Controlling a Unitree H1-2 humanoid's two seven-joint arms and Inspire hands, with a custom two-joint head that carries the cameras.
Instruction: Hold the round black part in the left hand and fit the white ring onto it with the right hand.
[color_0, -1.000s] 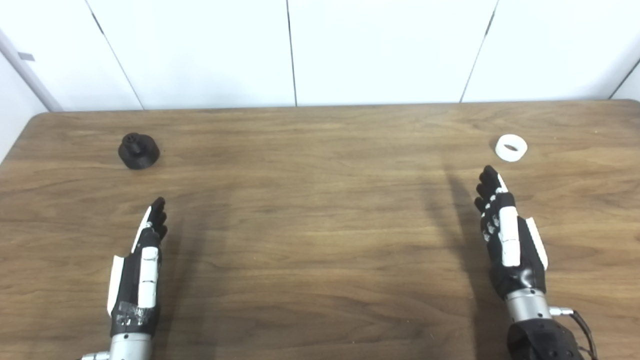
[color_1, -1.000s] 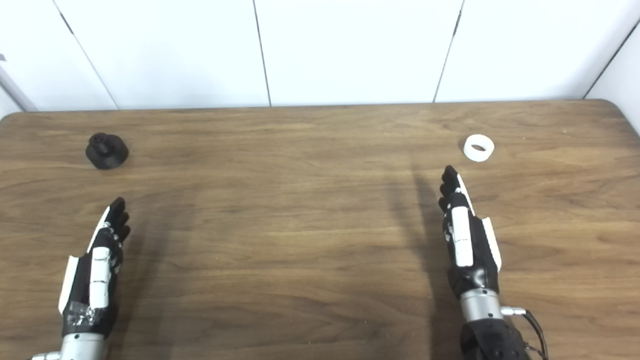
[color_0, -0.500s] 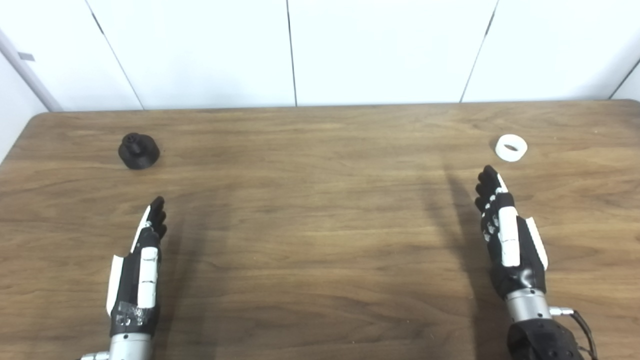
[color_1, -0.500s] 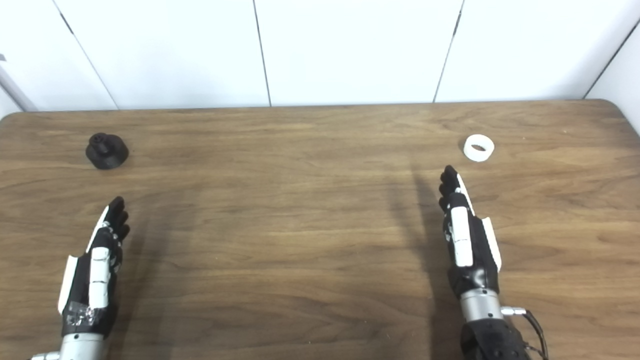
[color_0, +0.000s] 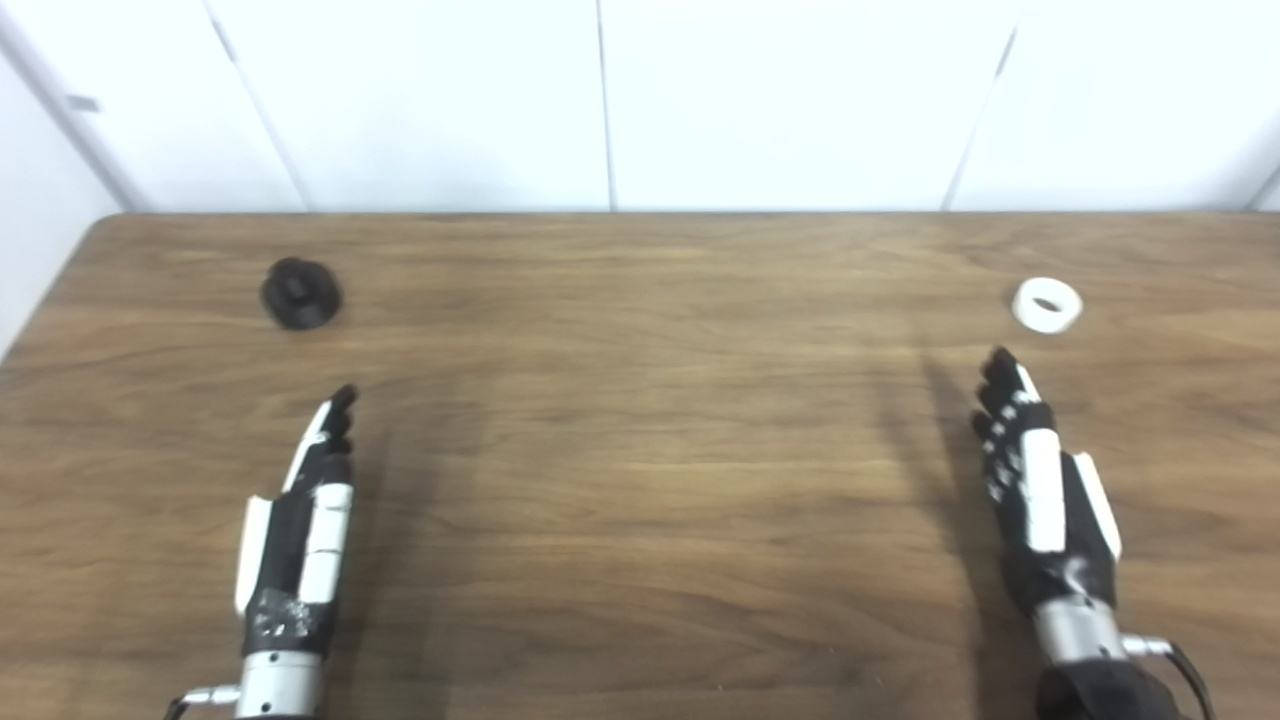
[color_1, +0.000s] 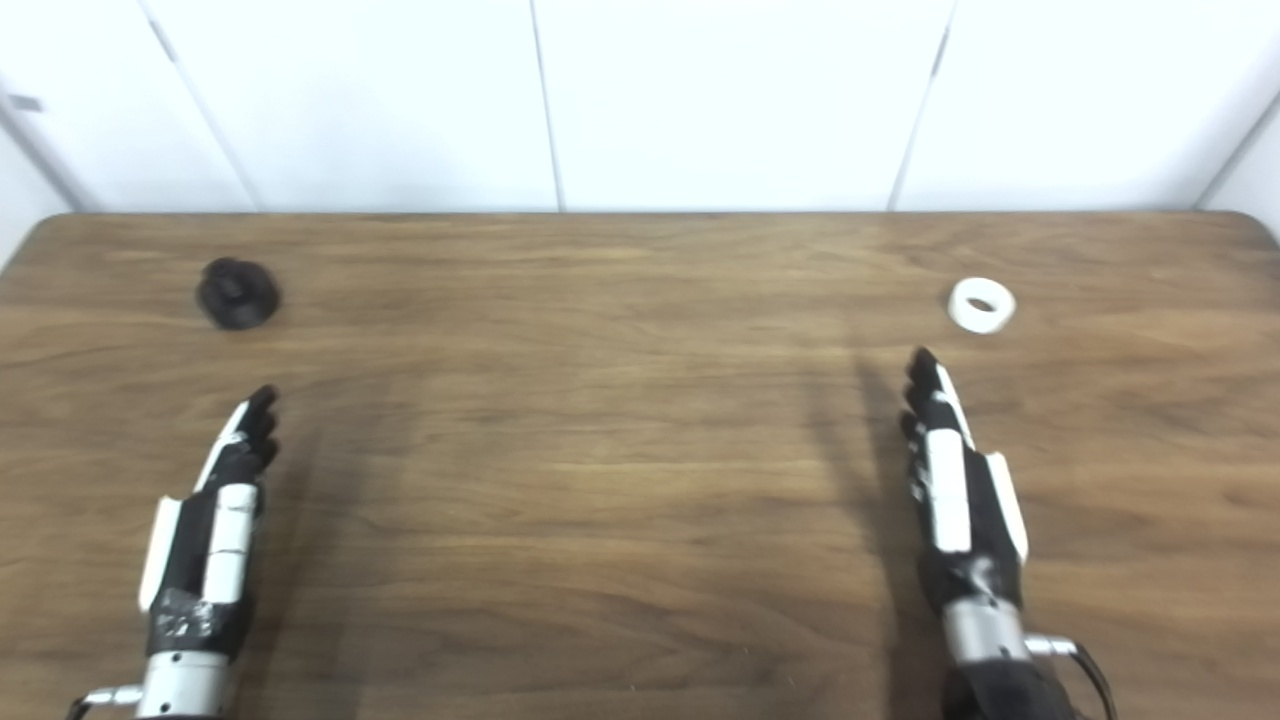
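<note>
While both of my hands hung over the wooden table (color_0: 640, 450), neither one held anything. My left hand (color_0: 300, 510) was at the near left, edge-on to my cameras, its fingers stretched out straight and pointing toward the far side, empty and released. My right hand (color_0: 1040, 490) was at the near right in the same pose, fingers extended and loosely together, thumb side up, grasping nothing. Each hand threw a long dark shadow on the wood just beside it.

The round black part (color_0: 301, 293) sat on the table at the far left, beyond my left fingertips and well apart from them, a little to their left. It looked blurred, so I could make out only a dark round body with a raised middle. The white ring (color_0: 1047, 305) lay flat on the table at the far right, its hole facing up, just beyond my right fingertips and slightly to their right, near but not touching. Part and ring were well apart, almost the whole table width between them. White wall panels (color_0: 780, 100) stood behind the far edge.
</note>
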